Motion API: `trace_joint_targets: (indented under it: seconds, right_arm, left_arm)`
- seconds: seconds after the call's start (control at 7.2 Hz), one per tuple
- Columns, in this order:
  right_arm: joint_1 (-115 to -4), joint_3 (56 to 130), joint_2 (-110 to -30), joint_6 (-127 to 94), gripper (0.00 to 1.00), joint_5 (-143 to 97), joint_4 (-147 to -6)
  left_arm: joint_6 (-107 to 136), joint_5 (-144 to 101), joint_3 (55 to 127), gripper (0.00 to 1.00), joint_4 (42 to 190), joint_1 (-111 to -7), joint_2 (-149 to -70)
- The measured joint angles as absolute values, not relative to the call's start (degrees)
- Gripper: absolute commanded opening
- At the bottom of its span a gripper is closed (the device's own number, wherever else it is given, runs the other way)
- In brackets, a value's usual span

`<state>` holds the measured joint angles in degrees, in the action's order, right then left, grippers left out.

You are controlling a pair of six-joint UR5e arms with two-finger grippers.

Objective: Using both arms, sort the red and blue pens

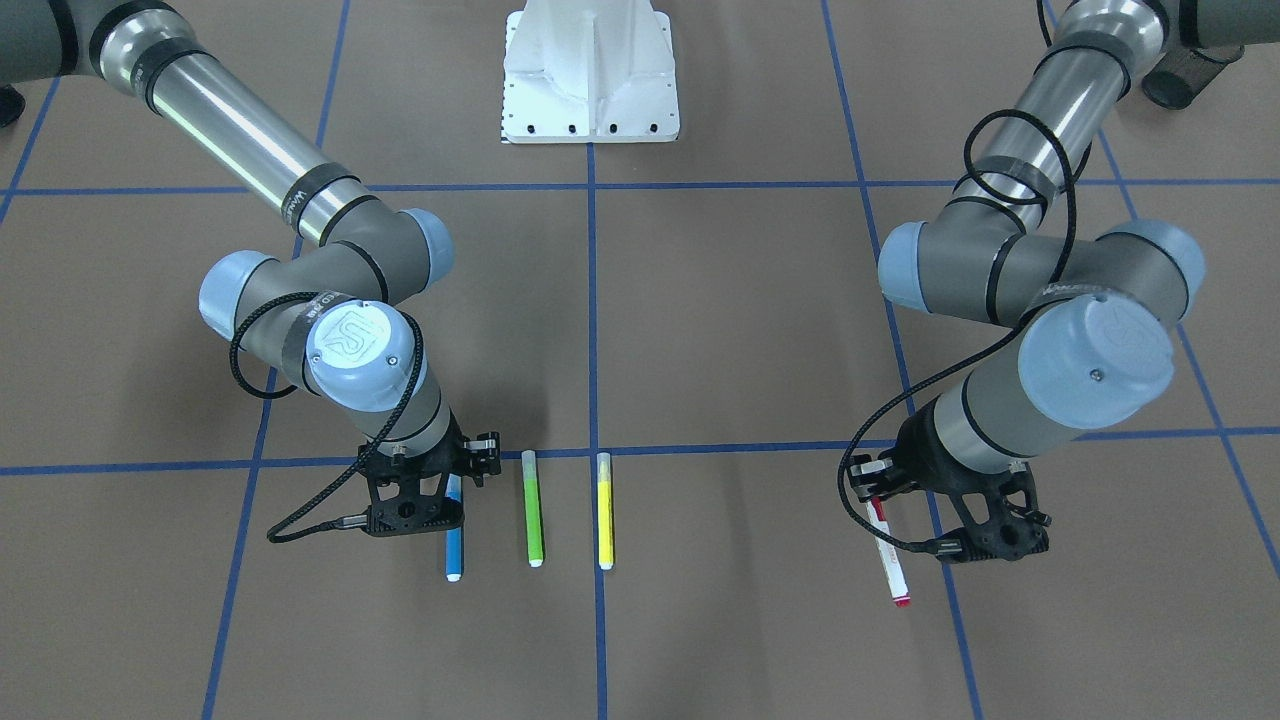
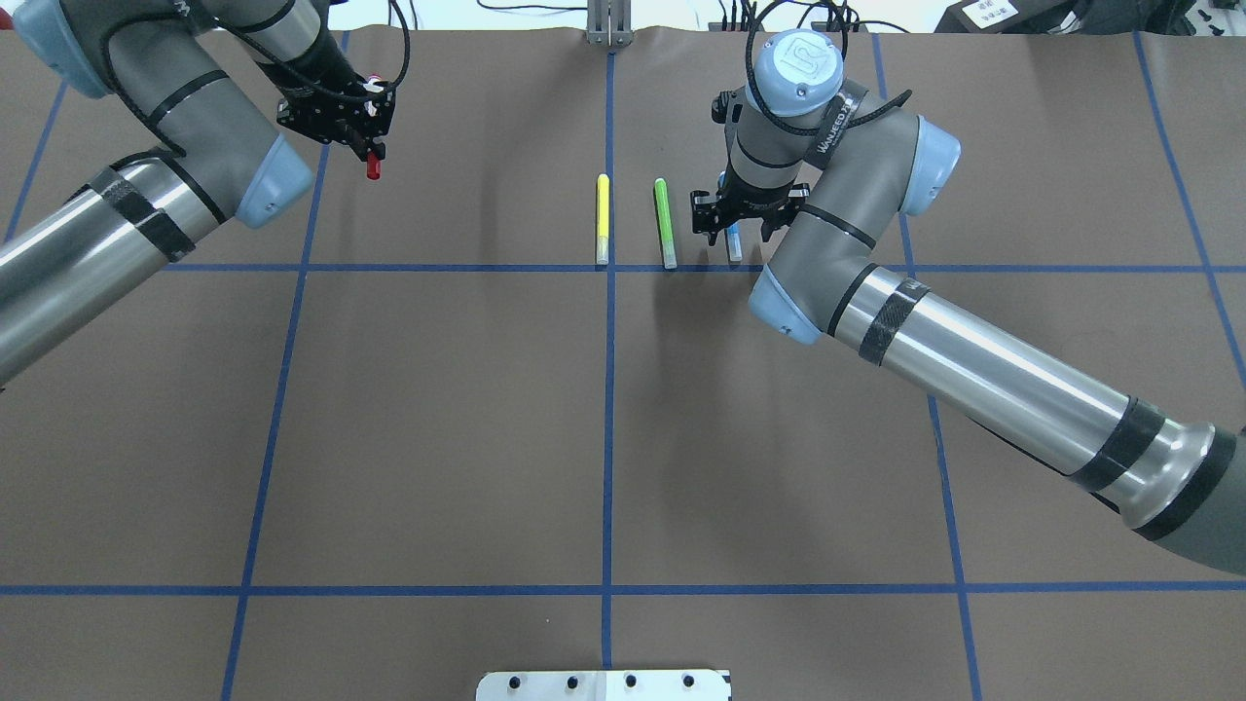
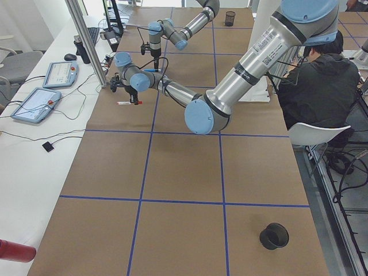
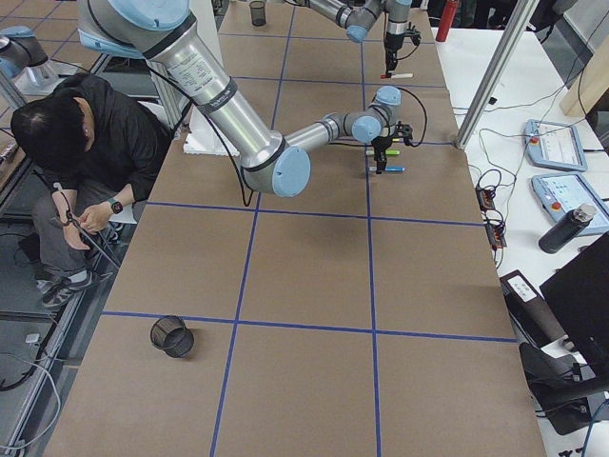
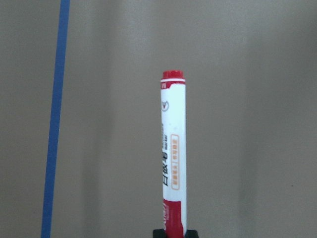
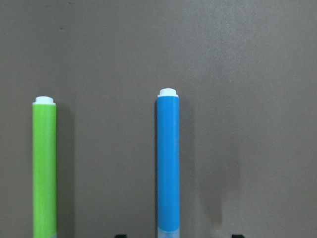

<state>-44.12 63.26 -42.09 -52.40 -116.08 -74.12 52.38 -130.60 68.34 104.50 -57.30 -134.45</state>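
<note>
On the right of my screen, my left tool [image 1: 872,488] grips the upper end of the red pen [image 1: 890,556], which slants down toward the camera. On the other side, my right tool [image 1: 455,478] sits over the upper end of the blue pen [image 1: 454,545]. That pen lies on the table [image 1: 720,330], parallel to the green marker [image 1: 533,510] and the yellow marker [image 1: 604,510].

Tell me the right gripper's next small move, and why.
Probably close the right gripper on the blue pen. Its wrist view shows the fingertips set apart on either side of the pen's near end. The pen lies between them, slightly off centre, and the green marker is outside the gap. The left gripper is shut on the red pen.
</note>
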Motion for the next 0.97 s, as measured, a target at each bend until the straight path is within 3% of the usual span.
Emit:
trace_joint_targets:
  seconds: [0.28,0.97]
  right_arm:
    - [-43.9,63.0,-42.0,-52.4,0.56,-116.1,-74.1]
    - [-43.9,62.3,-41.9,-52.2,0.52,-116.1,-74.0]
  left_arm:
    - [52.3,-130.6,68.4,0.00,104.5,-57.3,-134.4]
    - [52.3,-130.6,68.4,0.00,104.5,-57.3,-134.4]
